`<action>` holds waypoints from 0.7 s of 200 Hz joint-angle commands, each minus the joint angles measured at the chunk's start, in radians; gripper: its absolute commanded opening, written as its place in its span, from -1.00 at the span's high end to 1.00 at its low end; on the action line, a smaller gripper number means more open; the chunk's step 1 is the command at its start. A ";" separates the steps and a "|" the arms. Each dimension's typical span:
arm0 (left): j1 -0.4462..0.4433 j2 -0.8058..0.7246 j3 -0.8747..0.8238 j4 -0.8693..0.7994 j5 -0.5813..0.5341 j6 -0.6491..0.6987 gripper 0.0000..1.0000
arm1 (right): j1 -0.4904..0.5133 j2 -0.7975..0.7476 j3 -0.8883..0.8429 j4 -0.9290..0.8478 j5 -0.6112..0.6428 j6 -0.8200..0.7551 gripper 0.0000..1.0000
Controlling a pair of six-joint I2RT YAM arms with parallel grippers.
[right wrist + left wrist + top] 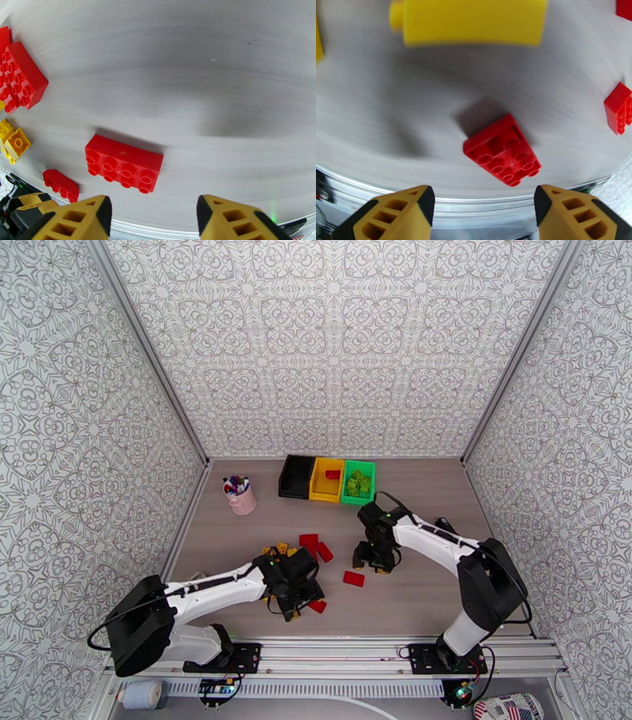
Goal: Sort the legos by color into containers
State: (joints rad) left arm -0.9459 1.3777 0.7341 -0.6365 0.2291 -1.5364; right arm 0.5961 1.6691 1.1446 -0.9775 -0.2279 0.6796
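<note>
On the table (442, 500), the left jaws hang open and empty near a red wedge brick (501, 156). The right jaws, also open and empty, are near a long red brick (124, 164). A black bin (297, 477), yellow bin (326, 479) and green bin (358, 482) line the far side.

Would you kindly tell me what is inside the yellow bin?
One red brick lies inside the yellow bin, toward its far end. The remaining floor looks bare; its near wall may hide a thin strip.
</note>
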 commanded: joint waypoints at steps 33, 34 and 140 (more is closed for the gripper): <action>-0.014 0.144 0.086 0.096 -0.061 -0.142 -0.39 | 0.008 -0.041 -0.013 -0.017 0.018 -0.031 -0.24; -0.015 0.147 0.088 0.095 -0.061 -0.142 -0.39 | 0.008 -0.042 -0.014 -0.016 0.018 -0.031 -0.24; -0.031 0.321 0.226 -0.104 -0.037 -0.034 0.01 | -0.015 -0.153 -0.118 0.024 0.024 -0.025 -0.24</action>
State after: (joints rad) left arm -0.9680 1.6505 0.9070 -0.6334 0.1848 -1.6459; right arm 0.5934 1.5501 1.0500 -0.9737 -0.2169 0.6640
